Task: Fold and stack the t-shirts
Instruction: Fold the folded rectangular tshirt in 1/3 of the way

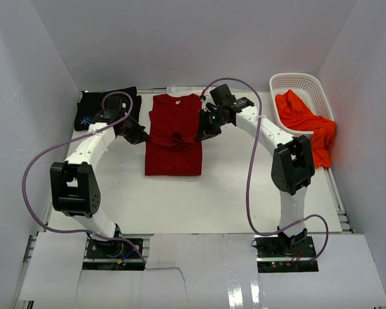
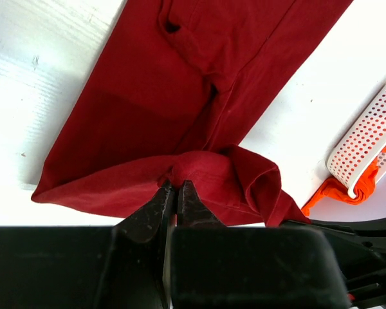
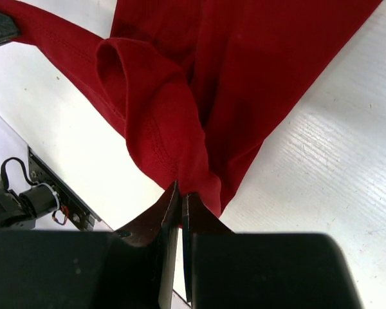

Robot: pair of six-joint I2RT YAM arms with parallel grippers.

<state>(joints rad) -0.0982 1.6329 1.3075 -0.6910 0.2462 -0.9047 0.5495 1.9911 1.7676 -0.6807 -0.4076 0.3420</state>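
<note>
The dark red t-shirt [image 1: 174,138] lies lengthwise in the middle of the table, its sides folded inward. My left gripper [image 1: 140,135] is at the shirt's left edge, and the left wrist view shows that gripper [image 2: 174,187] shut on a bunched fold of the dark red cloth [image 2: 199,96]. At the right edge, my right gripper [image 1: 202,132] pinches the shirt too; the right wrist view has it [image 3: 182,191] shut on a hanging fold of the red cloth [image 3: 244,84]. A black t-shirt [image 1: 93,109] with a small blue print lies at the back left. An orange-red t-shirt [image 1: 305,122] spills out of the basket.
A white slotted basket [image 1: 296,80] stands at the back right against the wall, and shows in the left wrist view as well [image 2: 373,141]. White walls enclose the table on the left, back and right. Purple cables loop beside both arms.
</note>
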